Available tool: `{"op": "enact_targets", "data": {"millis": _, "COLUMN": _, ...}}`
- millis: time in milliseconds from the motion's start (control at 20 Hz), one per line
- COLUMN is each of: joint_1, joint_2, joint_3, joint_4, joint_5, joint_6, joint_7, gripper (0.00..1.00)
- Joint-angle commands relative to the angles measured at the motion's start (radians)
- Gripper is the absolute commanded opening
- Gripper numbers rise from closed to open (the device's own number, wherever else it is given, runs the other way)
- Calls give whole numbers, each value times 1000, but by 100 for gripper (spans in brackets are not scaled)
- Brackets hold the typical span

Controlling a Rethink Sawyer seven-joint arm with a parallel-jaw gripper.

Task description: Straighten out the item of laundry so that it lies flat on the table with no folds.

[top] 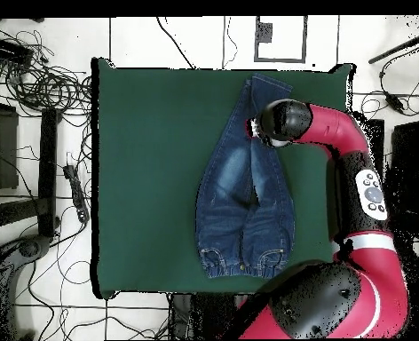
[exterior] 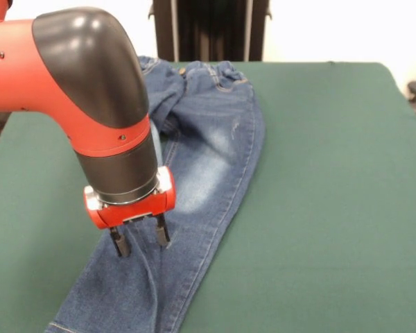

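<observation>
The item of laundry [exterior: 215, 146] is a pair of small blue jeans lying on the green table [exterior: 333, 173]. Its waistband is at the far side and one long leg runs toward the near left corner. In the overhead view the laundry [top: 240, 191] has both legs drawn close together, with creases around the crotch. My gripper [exterior: 141, 239] points straight down over the lower part of the leg, open, its tips at or just above the denim with nothing between them. From overhead the arm's wrist [top: 284, 120] hides the gripper.
The arm's big red and black joint [exterior: 90, 76] covers the left part of the jeans in the front view. A dark stand [exterior: 208, 28] is behind the table's far edge. Cables [top: 35, 89] lie on the floor beside the table [top: 151, 178].
</observation>
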Motion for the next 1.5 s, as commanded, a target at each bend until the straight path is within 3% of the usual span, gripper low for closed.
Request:
{"op": "enact_targets", "data": {"millis": 50, "joint_1": 43, "joint_2": -4, "joint_3": 28, "joint_4": 42, "joint_5": -23, "joint_6": -17, "joint_7": -121, "gripper": 100}}
{"op": "enact_targets", "data": {"millis": 1500, "joint_1": 81, "joint_2": -32, "joint_3": 16, "joint_4": -21, "joint_5": -15, "joint_6": 85, "joint_7": -123, "gripper": 100}}
